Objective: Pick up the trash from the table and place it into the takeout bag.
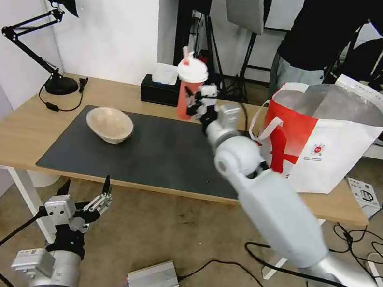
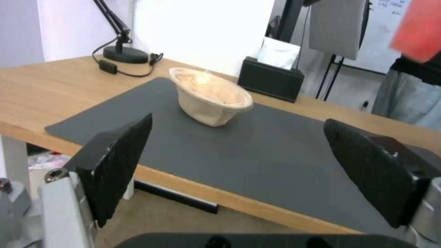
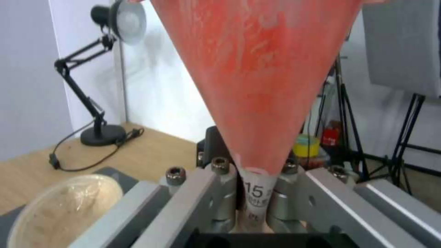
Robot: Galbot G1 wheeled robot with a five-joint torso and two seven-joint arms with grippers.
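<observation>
Nearest, the left end effector (image 1: 87,188) is held in front of the front edge of the surface (image 1: 17,129), its fingers spread wide and holding nothing. Farther in, the beige bowl (image 1: 109,124) sits tilted on the dark mat (image 1: 164,158). Beyond it, the right end effector (image 1: 197,101) is closed around the red cup (image 1: 189,89), held upright above the surface, left of the takeout bag (image 1: 326,156). A tissue box (image 1: 160,90) and a desk lamp (image 1: 48,31) stand at the far edge.
</observation>
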